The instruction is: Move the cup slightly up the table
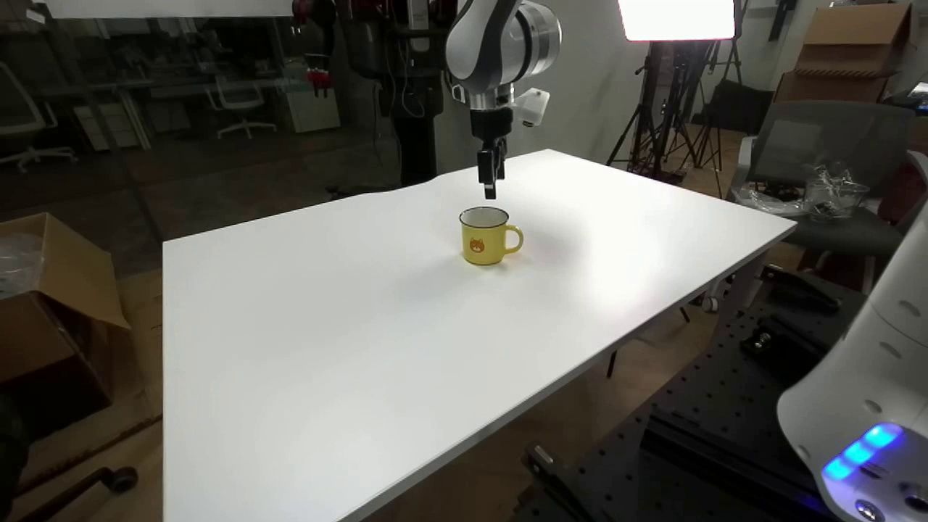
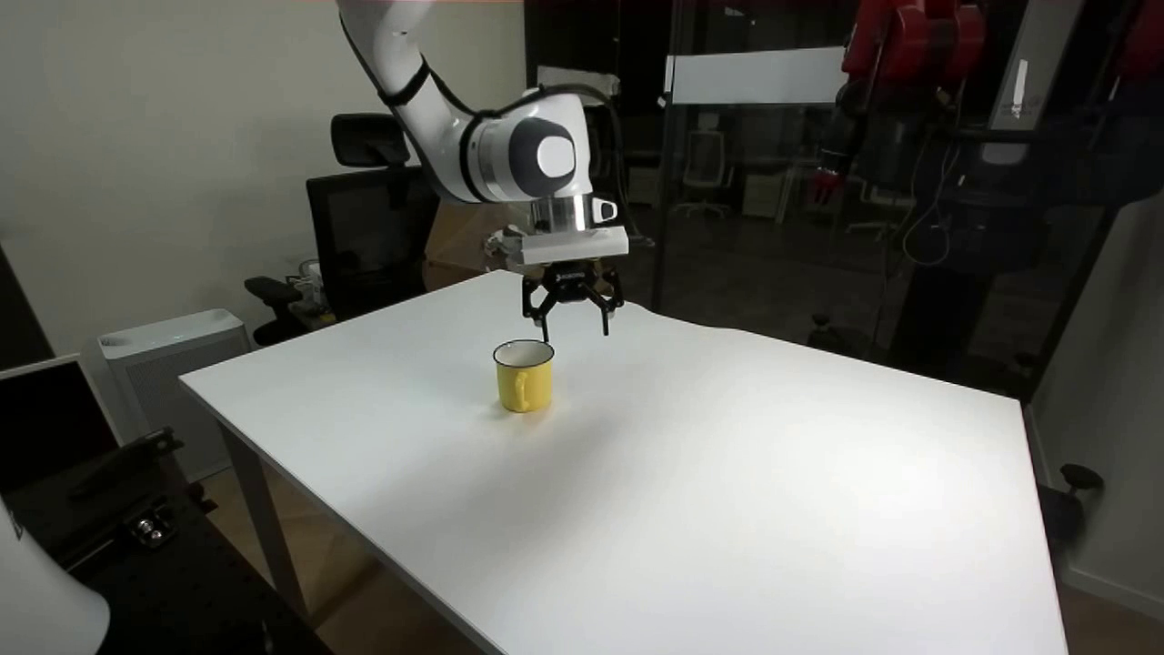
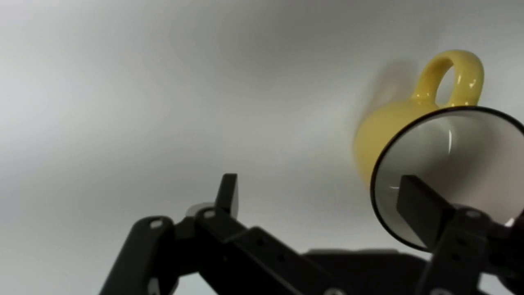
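A white table [image 1: 312, 377] spreads across both exterior views; over it reaches a white robot arm [image 2: 444, 146], its gripper [image 2: 576, 335] pointing down, jaws spread wide; the yellow cup [image 2: 525, 384] stands upright on the table, lower than the gripper, one finger [image 3: 423, 211] overlapping it in the wrist view; its loop handle [image 3: 470, 80] juts from one side; an orange animal face [image 1: 476, 245] marks its wall.
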### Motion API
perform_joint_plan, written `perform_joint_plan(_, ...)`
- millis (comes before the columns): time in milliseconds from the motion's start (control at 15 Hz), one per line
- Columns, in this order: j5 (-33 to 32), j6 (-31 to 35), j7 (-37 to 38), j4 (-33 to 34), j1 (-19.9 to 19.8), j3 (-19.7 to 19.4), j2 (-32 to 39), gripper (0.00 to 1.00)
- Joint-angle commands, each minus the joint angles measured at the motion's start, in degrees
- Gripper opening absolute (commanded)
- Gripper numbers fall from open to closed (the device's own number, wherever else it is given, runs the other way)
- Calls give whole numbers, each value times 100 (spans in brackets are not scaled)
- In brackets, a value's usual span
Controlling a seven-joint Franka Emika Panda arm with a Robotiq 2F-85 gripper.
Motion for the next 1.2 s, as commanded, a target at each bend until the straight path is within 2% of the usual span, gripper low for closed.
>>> perform_joint_plan(0,-97,-284,-77,747,32,193,498,100)
perform_joint_plan(267,-55,-344,-4,846,135,361,601,100)
perform_joint_plan(533,-88,-166,353,177,299,365,-35,100)
perform_joint_plan(600,-47,-202,92,575,193,422,398,100)
perform_joint_plan(867,-44,-205,153,338,243,423,111,100)
perform_joint_plan(1133,-22,246,54,-624,217,538,-429,100)
